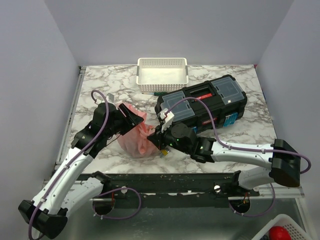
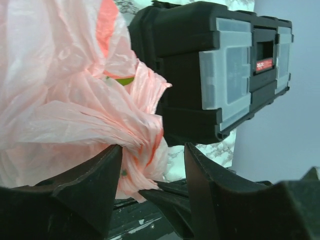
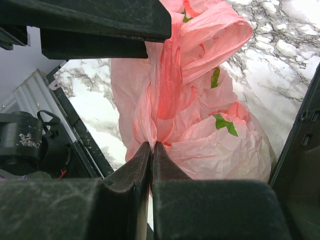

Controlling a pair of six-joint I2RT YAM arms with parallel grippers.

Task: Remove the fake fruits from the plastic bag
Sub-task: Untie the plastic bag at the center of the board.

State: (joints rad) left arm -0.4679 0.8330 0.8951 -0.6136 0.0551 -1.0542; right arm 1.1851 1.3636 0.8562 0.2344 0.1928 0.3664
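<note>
We see the pink bag (image 1: pixel 135 137) crumpled on the surface (image 1: pixel 100 90), fruits hidden inside. At its three o'clock the right gripper (image 3: pixel 151 146) clamps a fold; at eleven, the left gripper (image 2: pixel 152 146) gapes around bunched plastic. A one-sided pull could tear the film or let it slip.

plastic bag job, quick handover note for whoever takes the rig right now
The left end effector is open, with a bunched fold of the plastic bag between its fingers.
The right end effector is shut on a pinch of the bag.
The bag is on the table beside the toolbox.
Done: bag pinched. No fake fruits visible outside it.
Left: open the bag and take every fruit out.
</note>
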